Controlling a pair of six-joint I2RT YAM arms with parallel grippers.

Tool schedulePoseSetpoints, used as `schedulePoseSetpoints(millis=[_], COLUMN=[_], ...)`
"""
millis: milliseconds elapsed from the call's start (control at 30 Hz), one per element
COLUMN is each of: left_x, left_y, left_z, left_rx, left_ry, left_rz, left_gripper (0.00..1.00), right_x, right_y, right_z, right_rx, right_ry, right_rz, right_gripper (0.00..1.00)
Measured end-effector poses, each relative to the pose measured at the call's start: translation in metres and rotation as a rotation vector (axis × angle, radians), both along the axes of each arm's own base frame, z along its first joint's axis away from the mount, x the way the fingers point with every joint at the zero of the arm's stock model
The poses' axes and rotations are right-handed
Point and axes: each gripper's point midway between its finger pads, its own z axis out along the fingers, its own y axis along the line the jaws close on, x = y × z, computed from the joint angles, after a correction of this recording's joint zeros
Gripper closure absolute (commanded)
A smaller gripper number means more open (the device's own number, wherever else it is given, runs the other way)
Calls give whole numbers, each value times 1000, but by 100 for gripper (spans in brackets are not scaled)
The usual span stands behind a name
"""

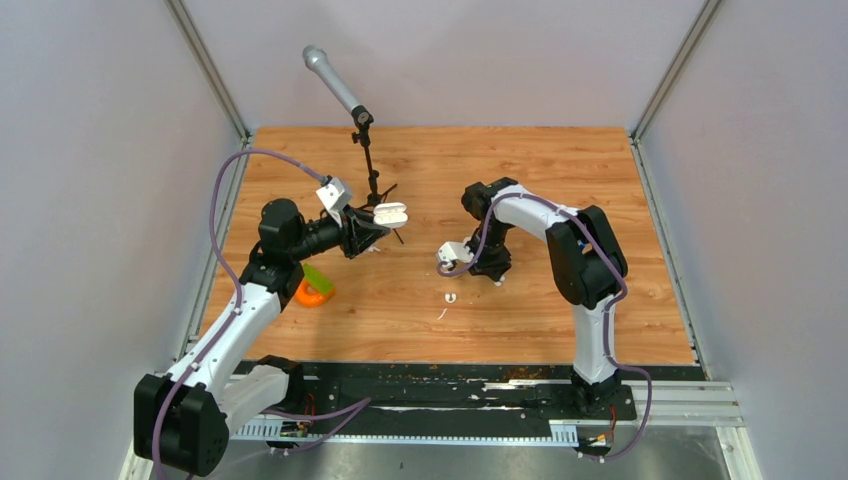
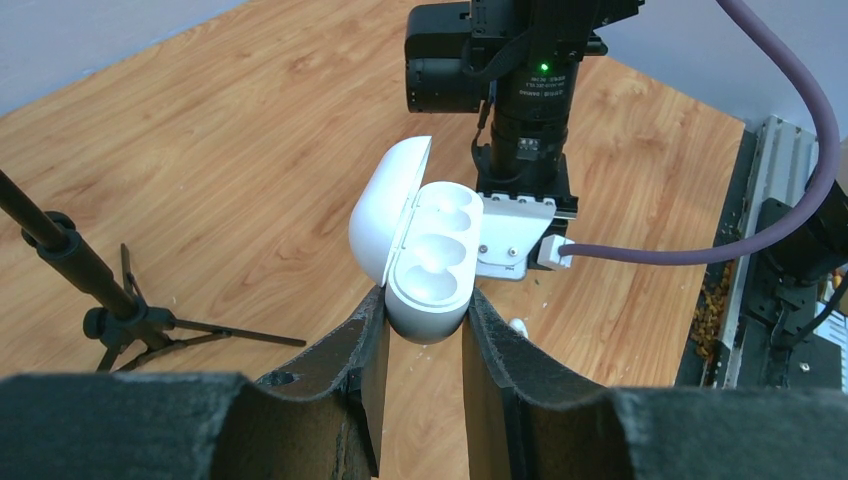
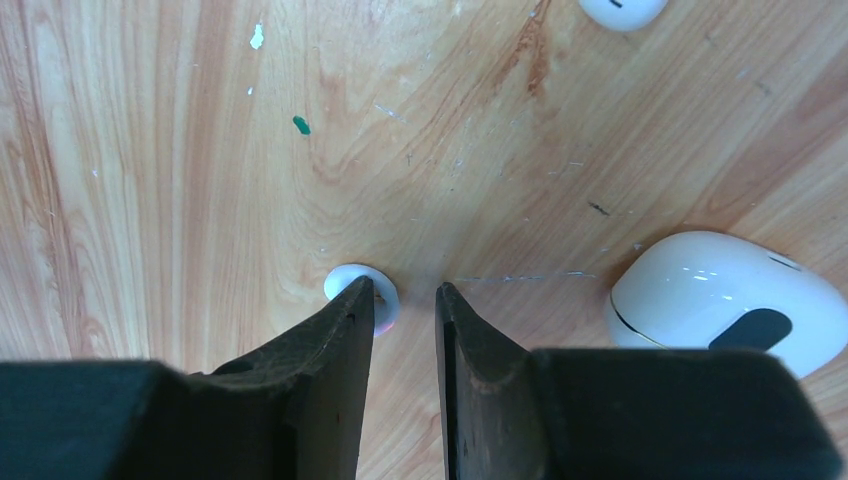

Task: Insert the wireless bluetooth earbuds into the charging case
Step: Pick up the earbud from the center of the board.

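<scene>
The left end effector [image 2: 425, 305] grips the white oval plastic charging case [image 2: 430, 250]; the right end effector [image 3: 403, 290], part-open and empty, has a glossy white earbud [image 3: 715, 300] beside it

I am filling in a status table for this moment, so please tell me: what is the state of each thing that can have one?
charging case: lid open, both wells empty, held off the table.
left gripper: shut on the charging case.
right gripper: jaws apart, nothing between them.
earbud: lying on the table, not in the charging case.
</scene>
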Motion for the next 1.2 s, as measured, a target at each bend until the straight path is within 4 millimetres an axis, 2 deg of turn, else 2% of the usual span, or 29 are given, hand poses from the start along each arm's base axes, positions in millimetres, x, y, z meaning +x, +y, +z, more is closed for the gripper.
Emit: schedulePoseSetpoints(millis=[467,800,1200], left_x=[2,2,3], left_y=[0,1,0], left_z=[-2,-7,-6], left_rx=[1,0,-5], left_ry=[4,10,12], left_rz=[5,9,10], left_gripper=[100,100,100], right_x=[-4,-10,-13], right_y=[-5,-16,-17], right_z=[0,7,13], right_rx=[-9,-27,-21], right_ry=[5,34,36], right_rz=[0,-18,-33], right_gripper=[72,73,75])
